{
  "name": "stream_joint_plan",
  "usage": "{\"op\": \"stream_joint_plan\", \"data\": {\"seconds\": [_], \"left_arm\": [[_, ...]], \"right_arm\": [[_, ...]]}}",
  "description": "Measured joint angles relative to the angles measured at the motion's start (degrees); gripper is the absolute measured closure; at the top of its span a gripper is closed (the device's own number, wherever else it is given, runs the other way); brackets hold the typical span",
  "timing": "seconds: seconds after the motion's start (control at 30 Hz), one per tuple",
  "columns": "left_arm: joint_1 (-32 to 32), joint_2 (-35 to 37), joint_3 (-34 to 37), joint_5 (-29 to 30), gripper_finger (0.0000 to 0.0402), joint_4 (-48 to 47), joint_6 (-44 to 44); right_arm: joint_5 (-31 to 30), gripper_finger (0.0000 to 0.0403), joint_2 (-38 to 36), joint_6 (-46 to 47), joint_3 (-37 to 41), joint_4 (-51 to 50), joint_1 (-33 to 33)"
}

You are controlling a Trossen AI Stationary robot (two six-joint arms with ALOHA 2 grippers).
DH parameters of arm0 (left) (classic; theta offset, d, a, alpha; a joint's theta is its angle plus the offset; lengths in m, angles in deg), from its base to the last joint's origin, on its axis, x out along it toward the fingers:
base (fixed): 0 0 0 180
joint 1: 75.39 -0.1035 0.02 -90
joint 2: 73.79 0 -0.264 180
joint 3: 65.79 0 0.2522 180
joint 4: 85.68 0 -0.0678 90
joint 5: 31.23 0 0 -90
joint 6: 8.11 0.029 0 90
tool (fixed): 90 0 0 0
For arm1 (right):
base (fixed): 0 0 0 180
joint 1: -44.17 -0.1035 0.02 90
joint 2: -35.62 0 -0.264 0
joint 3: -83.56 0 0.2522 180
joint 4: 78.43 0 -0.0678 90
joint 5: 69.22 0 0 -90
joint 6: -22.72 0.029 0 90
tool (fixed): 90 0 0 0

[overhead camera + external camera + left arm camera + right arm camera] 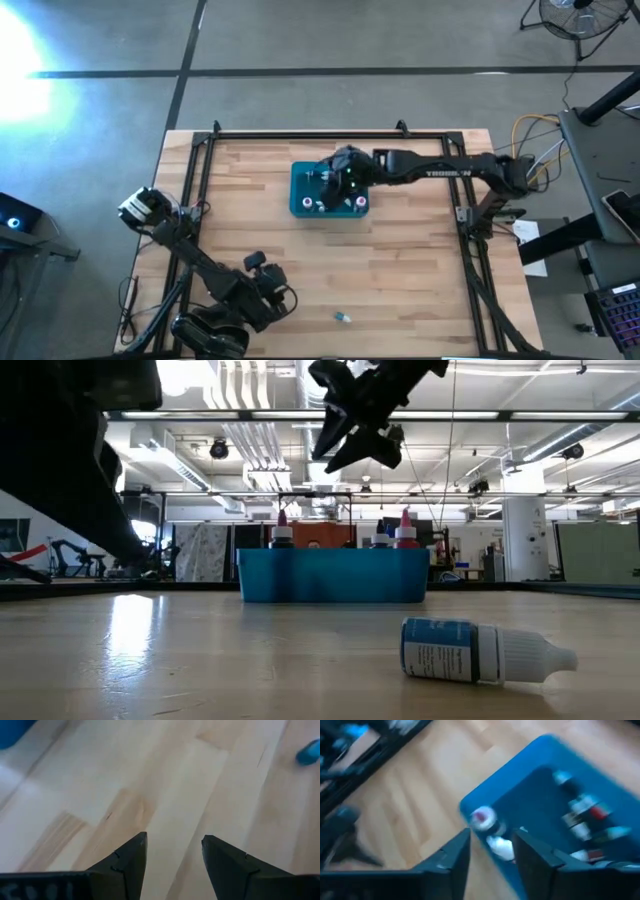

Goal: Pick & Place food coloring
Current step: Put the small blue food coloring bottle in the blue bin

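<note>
The teal bin (300,190) (333,575) stands on the wooden table, toward the far edge. Several food coloring bottles stand or lie in it; red caps (405,520) poke above its rim. My right gripper (340,172) (490,832) hangs open above the bin's middle, slanting down. A small white-capped bottle (499,847) shows in its gap. One blue food coloring bottle with a pale cap (485,651) (342,317) lies on its side near the front edge. My left gripper (275,290) (174,840) is open over bare wood, left of that bottle (310,752). My right gripper has the small white-capped bottle (499,847) showing between its fingertips, over the bin's middle. I cannot tell whether the fingers touch it or whether it is below them in the bin.
A black frame of rails (300,135) borders the table. Cables (535,140) hang at the right arm's base. Bare wood (400,260) stretches between the bin and the near edge.
</note>
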Motion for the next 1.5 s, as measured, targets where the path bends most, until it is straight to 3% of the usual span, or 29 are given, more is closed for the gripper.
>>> {"op": "stream_joint_plan", "data": {"seconds": [0.2, 0.33, 0.47, 0.6, 0.8, 0.9, 1.07, 1.23, 1.5], "left_arm": [[-2.86, 0.00, 0.00, -0.31, 0.0235, 7.40, 5.42], [-5.29, -0.35, 0.01, -2.18, 0.0235, 15.72, 23.06], [-9.23, -1.19, 0.01, -8.62, 0.0235, 25.04, 39.61], [-13.17, -4.35, -0.03, -20.45, 0.0235, 35.74, 48.17], [-14.22, -13.15, -6.42, -27.57, 0.0235, 38.39, 53.19], [-13.82, -17.36, -11.82, -32.05, 0.0235, 38.14, 54.43], [-13.76, -20.22, -19.22, -33.37, 0.0235, 31.97, 58.03], [-13.77, -23.18, -23.04, -35.33, 0.0235, 28.88, 60.51], [-13.74, -27.63, -27.12, -37.76, 0.0236, 28.95, 53.51]], "right_arm": [[-2.28, 0.0182, -1.00, -4.12, 0.05, -6.48, -5.11], [-11.14, 0.0147, -5.24, -5.40, 0.12, -18.22, -12.40], [-11.60, 0.0131, -8.99, -2.29, 1.98, -24.58, -18.99], [-13.11, 0.0133, -13.21, 7.75, 5.36, -27.60, -24.86], [-21.08, 0.0148, -18.42, 22.55, 13.55, -28.09, -32.25], [-21.33, 0.0154, -20.44, 30.22, 17.48, -28.08, -34.22], [-21.34, 0.0159, -23.15, 38.14, 22.57, -27.55, -36.83], [-21.33, 0.0159, -23.63, 41.93, 25.98, -27.21, -38.45], [-22.60, 0.0163, -23.60, 42.42, 28.15, -27.15, -38.92]]}}
